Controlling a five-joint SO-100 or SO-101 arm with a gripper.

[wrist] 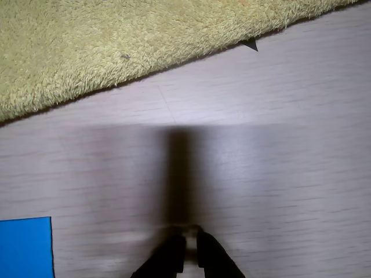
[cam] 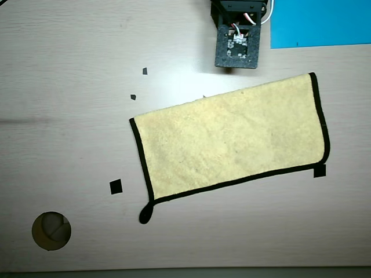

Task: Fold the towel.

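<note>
The claw (wrist: pixel 186 234), its tips nearly together and empty, hovered over our table (wrist: pixel 278 174) just beside the towel (cam: pixel 232 139).

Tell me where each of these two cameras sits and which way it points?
Wrist view: rides on the arm, looking down past the black jaws at the pale wooden table, the pale yellow fuzzy towel beyond them.
Overhead view: fixed above, looking straight down on the table; the arm's dark gripper enters from the top edge.
Shared: the towel and the bright blue flat sheet.
</note>
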